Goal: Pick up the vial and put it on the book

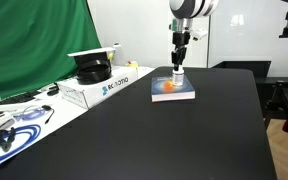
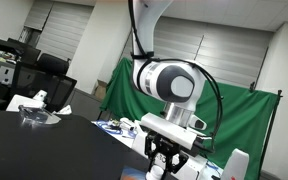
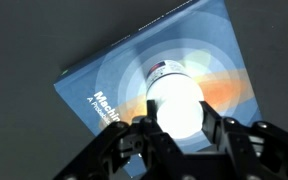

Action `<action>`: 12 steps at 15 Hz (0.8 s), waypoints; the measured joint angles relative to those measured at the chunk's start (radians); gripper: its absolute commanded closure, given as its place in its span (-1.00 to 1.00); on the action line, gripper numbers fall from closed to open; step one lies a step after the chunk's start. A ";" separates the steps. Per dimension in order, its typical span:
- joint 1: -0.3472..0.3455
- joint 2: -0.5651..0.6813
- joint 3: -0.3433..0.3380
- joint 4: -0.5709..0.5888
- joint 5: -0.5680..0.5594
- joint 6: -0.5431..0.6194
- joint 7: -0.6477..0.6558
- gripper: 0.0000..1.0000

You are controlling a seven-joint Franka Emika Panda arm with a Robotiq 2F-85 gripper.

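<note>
The vial (image 3: pixel 176 100) was washed out by glare in the wrist view and the title on the book (image 3: pixel 109 72) half covered by the gripper (image 3: pixel 176 128); in an exterior view the gripper (image 2: pixel 169 170) was cropped at the bottom edge.

"machi…" on the book (image 3: pixel 92 78)
</note>
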 measured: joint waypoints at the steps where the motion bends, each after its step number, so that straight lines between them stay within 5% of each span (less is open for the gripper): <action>1: 0.000 -0.004 0.000 -0.005 0.000 0.000 -0.001 -0.51; 4: 0.000 -0.020 0.000 -0.018 0.000 -0.008 -0.004 -0.94; 12: -0.015 -0.231 -0.040 -0.036 0.020 -0.181 -0.053 -1.00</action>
